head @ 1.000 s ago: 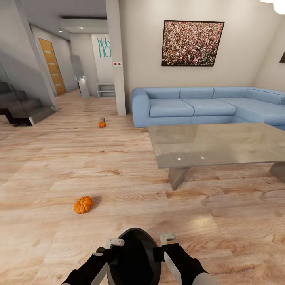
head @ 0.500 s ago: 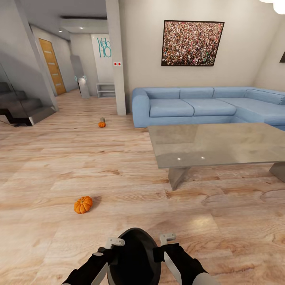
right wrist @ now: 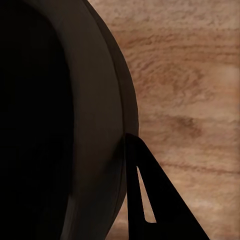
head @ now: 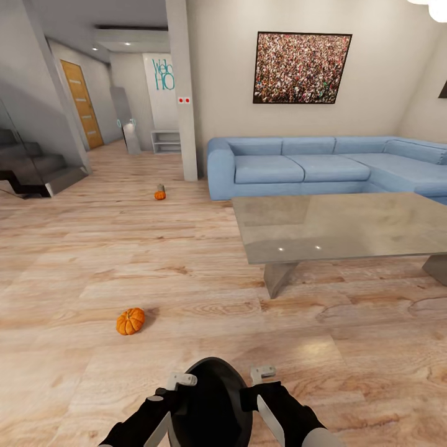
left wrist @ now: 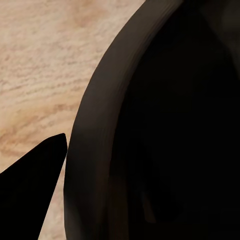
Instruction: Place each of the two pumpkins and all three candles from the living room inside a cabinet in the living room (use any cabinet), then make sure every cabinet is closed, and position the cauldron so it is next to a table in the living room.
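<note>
The black cauldron [head: 211,403] hangs low in front of me, held at its rim from both sides. My left gripper [head: 181,379] and right gripper [head: 263,373] are each shut on that rim. Its dark wall looms close in the left wrist view [left wrist: 165,125] and the right wrist view [right wrist: 50,125], with one dark finger [right wrist: 155,200] outside it. One orange pumpkin [head: 130,321] lies on the floor ahead to my left. A second pumpkin [head: 160,195] sits farther off by the pillar, with a grey candle [head: 161,187] just behind it. The cabinet is out of view.
A grey glass-topped table [head: 335,226] stands ahead to the right, with a blue corner sofa [head: 298,164] behind it. A pillar [head: 183,93] divides the room from a hallway holding a white shelf bench [head: 166,140] and stairs [head: 31,171]. Wood floor [head: 155,261] stretches ahead.
</note>
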